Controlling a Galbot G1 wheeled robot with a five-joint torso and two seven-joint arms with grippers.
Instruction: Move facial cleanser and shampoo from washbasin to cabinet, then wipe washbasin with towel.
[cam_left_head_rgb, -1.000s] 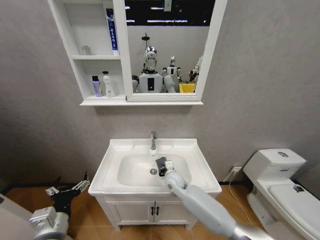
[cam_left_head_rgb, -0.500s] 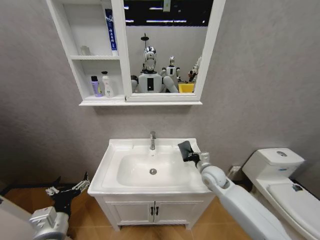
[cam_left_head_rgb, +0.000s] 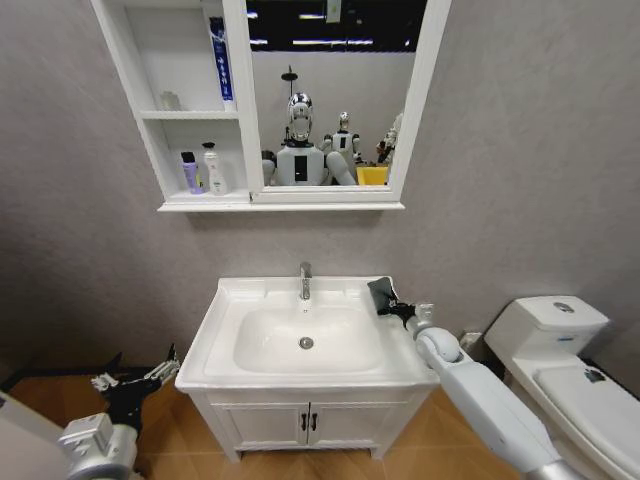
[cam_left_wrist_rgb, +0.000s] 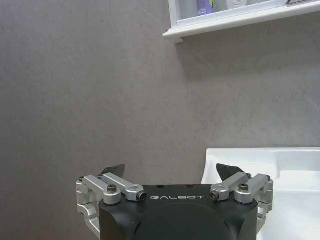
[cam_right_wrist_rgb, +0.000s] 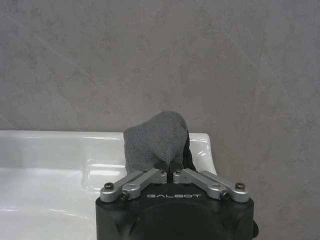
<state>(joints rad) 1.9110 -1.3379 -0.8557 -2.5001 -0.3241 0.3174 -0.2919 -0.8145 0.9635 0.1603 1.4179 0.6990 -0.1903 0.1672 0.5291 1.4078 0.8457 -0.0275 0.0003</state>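
Moved to washbasin (cam_left_head_rgb: 225, 305) back corner, right hand (cam_left_head_rgb: 392, 305) clamping towel (cam_left_head_rgb: 381, 293), grey wall (cam_left_head_rgb: 520, 150).

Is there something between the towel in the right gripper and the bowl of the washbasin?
Nothing visible. The right gripper holds the towel over the back right corner of the washbasin; the bowl beside it is bare.

Right gripper (cam_left_head_rgb: 393, 306) extended forward, clamped; left gripper (cam_left_head_rgb: 135, 382) low, spread.
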